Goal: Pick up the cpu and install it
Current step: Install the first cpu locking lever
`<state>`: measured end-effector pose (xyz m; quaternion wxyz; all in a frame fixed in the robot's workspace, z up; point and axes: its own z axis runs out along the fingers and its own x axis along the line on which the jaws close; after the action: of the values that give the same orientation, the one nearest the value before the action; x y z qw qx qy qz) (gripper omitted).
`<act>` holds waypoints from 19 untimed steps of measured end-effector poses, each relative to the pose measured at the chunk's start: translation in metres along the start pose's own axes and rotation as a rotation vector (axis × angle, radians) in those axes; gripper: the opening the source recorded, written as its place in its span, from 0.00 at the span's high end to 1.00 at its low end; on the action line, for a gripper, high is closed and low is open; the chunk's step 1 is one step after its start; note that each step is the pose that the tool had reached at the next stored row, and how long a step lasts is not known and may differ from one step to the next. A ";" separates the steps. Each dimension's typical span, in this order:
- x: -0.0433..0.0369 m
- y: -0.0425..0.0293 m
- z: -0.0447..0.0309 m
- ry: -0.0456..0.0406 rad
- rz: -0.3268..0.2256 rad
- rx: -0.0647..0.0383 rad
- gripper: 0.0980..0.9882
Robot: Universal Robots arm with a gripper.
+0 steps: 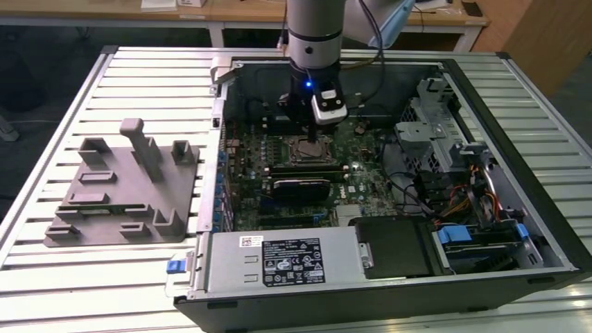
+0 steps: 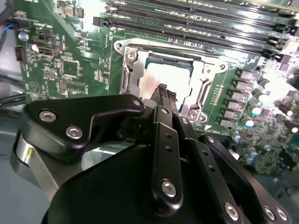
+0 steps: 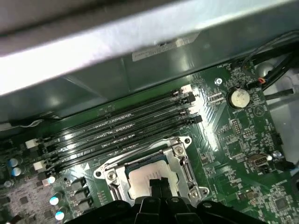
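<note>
The cpu (image 2: 150,79) is a pale silver square lying flat inside the open metal socket frame (image 2: 205,79) on the green motherboard. It also shows in the first wrist view, the cpu (image 3: 139,174) sitting within the frame. My gripper (image 2: 166,91) is directly above the chip, and its black fingertips (image 3: 157,183) are pressed together over the chip's middle, not around its edges. Whether the tips touch the chip I cannot tell. In the exterior view the gripper (image 1: 318,142) reaches down into the open computer case (image 1: 518,173) over the socket (image 1: 308,152).
Memory slots (image 3: 121,130) run beside the socket, close to the case wall. A power supply box (image 1: 282,260) and a black drive (image 1: 398,246) fill the case's near end, with cables and a drive cage (image 1: 434,132) at the exterior view's right. A grey fixture (image 1: 125,191) stands outside the case.
</note>
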<state>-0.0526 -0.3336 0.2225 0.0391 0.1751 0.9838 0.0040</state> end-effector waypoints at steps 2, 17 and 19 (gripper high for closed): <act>-0.0004 0.0001 -0.0051 0.0001 -0.002 0.000 0.99; -0.0016 -0.0023 -0.0081 -0.0044 -0.068 0.012 0.99; -0.0022 -0.0040 -0.0080 -0.0045 -0.073 0.012 0.99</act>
<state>-0.0526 -0.3381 0.2305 0.0404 0.1396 0.9894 -0.0036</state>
